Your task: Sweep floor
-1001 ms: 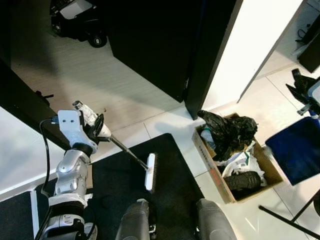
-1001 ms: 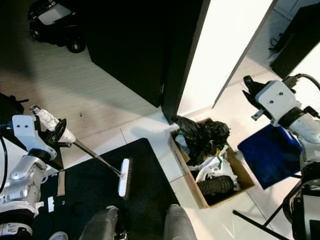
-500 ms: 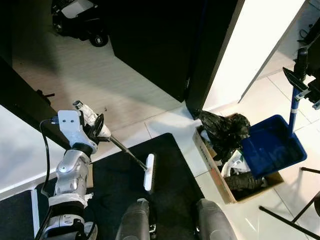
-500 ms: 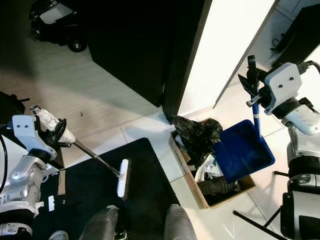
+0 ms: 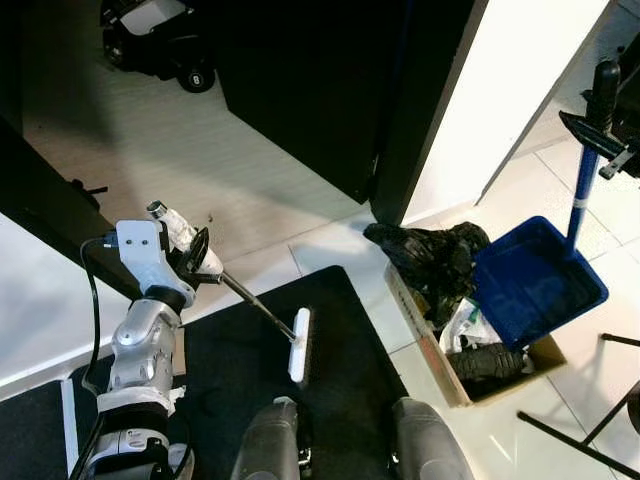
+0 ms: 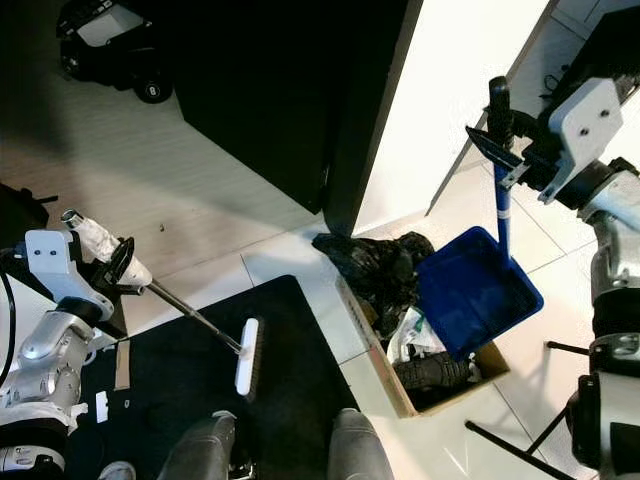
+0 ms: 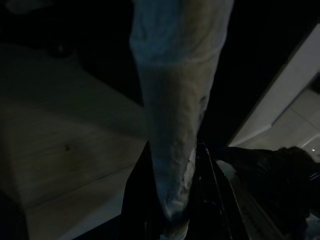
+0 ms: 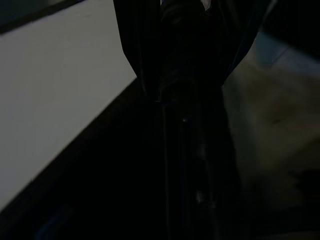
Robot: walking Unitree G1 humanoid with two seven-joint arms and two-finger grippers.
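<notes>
My left gripper (image 5: 196,258) is shut on the taped handle of a small broom (image 5: 262,313). The broom's white head (image 5: 300,344) rests on a black floor mat (image 5: 340,330) in front of my legs. My right gripper (image 6: 507,150) is shut on the upright handle of a blue dustpan (image 6: 478,291). The dustpan hangs tilted over a cardboard box (image 6: 396,387) of rubbish. A black plastic bag (image 5: 425,258) lies across the box's far end. In the left wrist view the pale taped handle (image 7: 177,115) runs between the fingers.
A dark open door and a white wall panel (image 5: 510,80) stand behind the box. A black wheeled toy car (image 5: 160,40) sits at the far left on the wood floor. A thin black stand leg (image 5: 575,440) crosses the tiles near right.
The right arm swung the blue dustpan in from the far right and up over the box, its handle now upright. The black bag shifted left. The left arm and broom stayed still.
</notes>
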